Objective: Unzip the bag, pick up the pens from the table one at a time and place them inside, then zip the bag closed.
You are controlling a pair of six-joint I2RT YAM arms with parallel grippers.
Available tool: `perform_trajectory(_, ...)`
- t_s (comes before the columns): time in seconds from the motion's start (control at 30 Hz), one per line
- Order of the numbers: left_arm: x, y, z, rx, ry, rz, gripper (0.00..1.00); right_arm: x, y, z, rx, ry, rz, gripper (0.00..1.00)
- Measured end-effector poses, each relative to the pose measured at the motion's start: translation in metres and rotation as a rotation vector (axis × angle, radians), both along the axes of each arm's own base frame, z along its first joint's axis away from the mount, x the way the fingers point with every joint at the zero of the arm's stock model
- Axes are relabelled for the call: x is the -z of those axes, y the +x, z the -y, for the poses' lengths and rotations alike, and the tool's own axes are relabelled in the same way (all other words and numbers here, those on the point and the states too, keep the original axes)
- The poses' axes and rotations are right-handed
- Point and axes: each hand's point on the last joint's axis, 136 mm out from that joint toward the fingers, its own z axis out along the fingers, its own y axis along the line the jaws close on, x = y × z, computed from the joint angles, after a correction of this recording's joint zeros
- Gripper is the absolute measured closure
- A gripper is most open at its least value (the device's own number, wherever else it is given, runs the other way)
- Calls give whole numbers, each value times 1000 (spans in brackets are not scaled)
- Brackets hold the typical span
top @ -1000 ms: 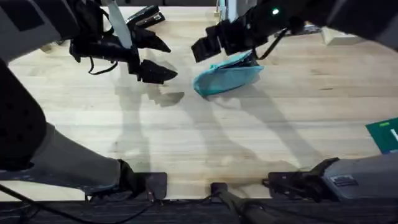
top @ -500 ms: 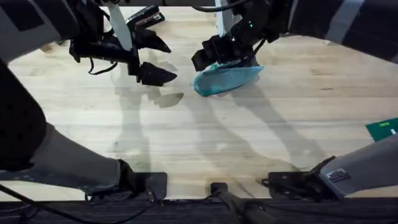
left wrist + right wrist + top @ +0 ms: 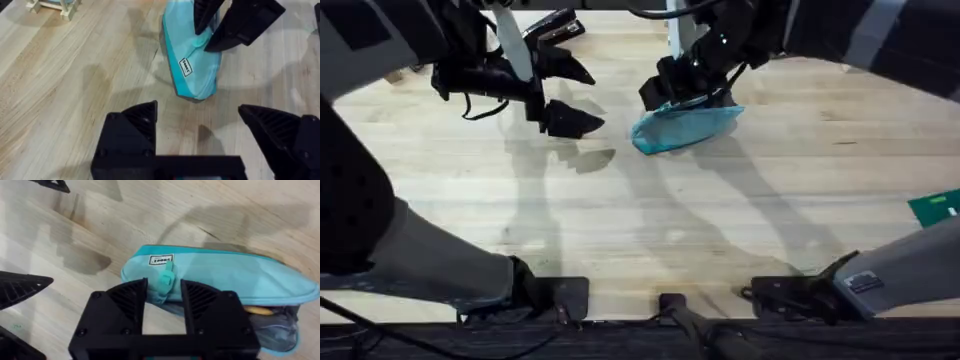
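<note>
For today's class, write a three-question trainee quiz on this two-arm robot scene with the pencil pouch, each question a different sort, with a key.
1. True or false: the left gripper is gripping the light teal soft fabric pencil pouch.
2. Multiple choice: the small teal zipper pull sits (A) between the right gripper's black fingers, (B) under the black stapler, (C) off the light wood butcher-block table.
3. Fill in: the left gripper's jaws stand ____.

Key: 1 false; 2 A; 3 open.
</note>
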Motion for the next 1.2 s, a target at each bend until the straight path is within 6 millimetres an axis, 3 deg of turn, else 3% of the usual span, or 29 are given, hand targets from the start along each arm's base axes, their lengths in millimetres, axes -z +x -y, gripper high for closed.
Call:
perform_trajectory(0.03,0,0,0,0,0,0,6,0,0,1,1,-4,0,713)
perform_trajectory(0.3,0,0,0,0,0,0,7,2,-2,3,4,-13,-10,958)
perform_trajectory(0.77,0,0,0,0,-1,-3,7,1,-1,3,4,-11,-5,970)
perform_trajectory(0.97,-1,0,1,0,-8,-2,7,-21,2,2,6,16,40,969)
perform_trajectory(1.2,-4,-1,4,7,-27,2,7,-22,1,2,6,16,40,969)
